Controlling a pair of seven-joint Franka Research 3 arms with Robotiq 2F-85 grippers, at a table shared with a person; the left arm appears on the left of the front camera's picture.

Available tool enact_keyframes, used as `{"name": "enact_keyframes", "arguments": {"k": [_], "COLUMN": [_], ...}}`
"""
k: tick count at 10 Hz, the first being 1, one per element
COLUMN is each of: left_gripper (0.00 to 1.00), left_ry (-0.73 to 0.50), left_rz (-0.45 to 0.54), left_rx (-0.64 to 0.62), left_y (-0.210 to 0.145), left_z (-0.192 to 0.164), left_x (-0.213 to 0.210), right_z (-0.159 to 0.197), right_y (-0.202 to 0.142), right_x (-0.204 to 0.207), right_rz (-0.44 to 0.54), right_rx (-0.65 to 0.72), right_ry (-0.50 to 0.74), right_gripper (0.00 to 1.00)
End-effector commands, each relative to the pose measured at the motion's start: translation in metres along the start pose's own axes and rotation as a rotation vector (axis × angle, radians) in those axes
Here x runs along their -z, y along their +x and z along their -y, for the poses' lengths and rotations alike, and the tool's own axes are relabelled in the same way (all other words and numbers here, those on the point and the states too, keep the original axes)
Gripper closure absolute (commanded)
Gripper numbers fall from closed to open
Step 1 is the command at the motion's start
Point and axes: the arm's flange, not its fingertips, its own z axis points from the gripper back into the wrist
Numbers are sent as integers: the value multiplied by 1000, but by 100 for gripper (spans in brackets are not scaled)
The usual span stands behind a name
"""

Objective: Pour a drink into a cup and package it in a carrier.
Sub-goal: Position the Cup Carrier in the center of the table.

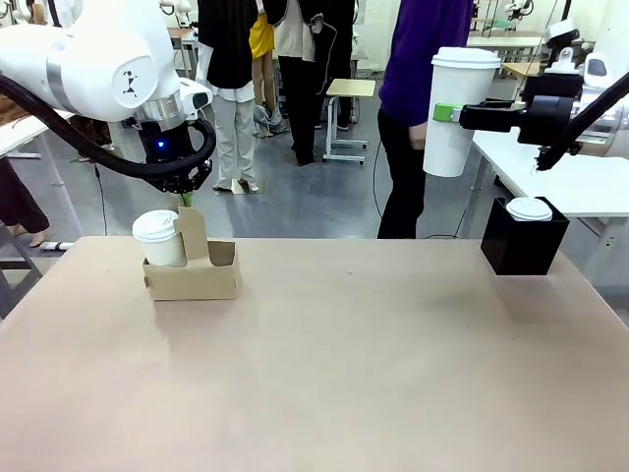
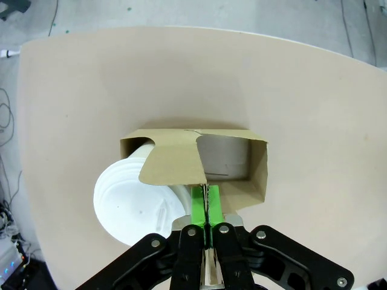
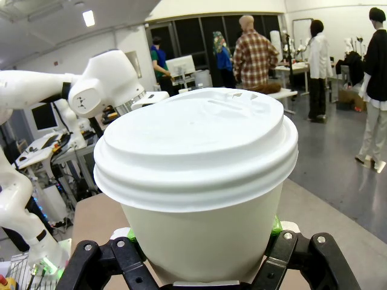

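1. Currently the right gripper (image 1: pixel 452 114) is clamped on the tall white cup (image 1: pixel 458 110), one green pad on each side of its wall, and holds it upright in the air above the table's (image 1: pixel 344 374) far right side.
2. In the right wrist view this cup (image 3: pixel 193 175) wears a white plastic lid, and the right gripper's (image 3: pixel 196 266) fingers (image 3: pixel 275 228) press on about the middle of its body.
3. Below it, a black box (image 1: pixel 524 241) stands on the table with a white lid (image 1: pixel 529 208) showing at its top.
4. At the far left of the table stands the carrier (image 1: pixel 192 270), well apart from the tall cup.
5. The left gripper (image 1: pixel 185 200) points straight down, its pads pressed together on the carrier's upright handle (image 1: pixel 194 228).
6. From the left wrist, the left gripper (image 2: pixel 206 208) pinches the handle's edge (image 2: pixel 175 166) above the carrier (image 2: pixel 257 172).
7. A short lidded cup (image 1: pixel 157 239) sits in the carrier's left slot (image 2: pixel 136 202).
8. A person in a purple top (image 1: pixel 423 59) stands beyond the far edge.
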Motion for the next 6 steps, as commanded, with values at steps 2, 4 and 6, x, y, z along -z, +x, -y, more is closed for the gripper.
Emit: {"name": "enact_keyframes", "arguments": {"k": [2, 4, 6], "left_gripper": [98, 98, 98], "left_ry": [0, -11, -20], "left_rz": [1, 5, 9], "left_rx": [-22, -77, -91], "left_y": [-6, -22, -47], "left_z": [3, 22, 55], "left_x": [-15, -48, -76], "right_z": [-2, -2, -2], "right_y": [4, 4, 4], "right_x": [1, 1, 1], "right_rz": [3, 3, 3], "right_rx": [-7, -7, -7], "right_ry": [2, 2, 2], "right_gripper": [20, 20, 20]}}
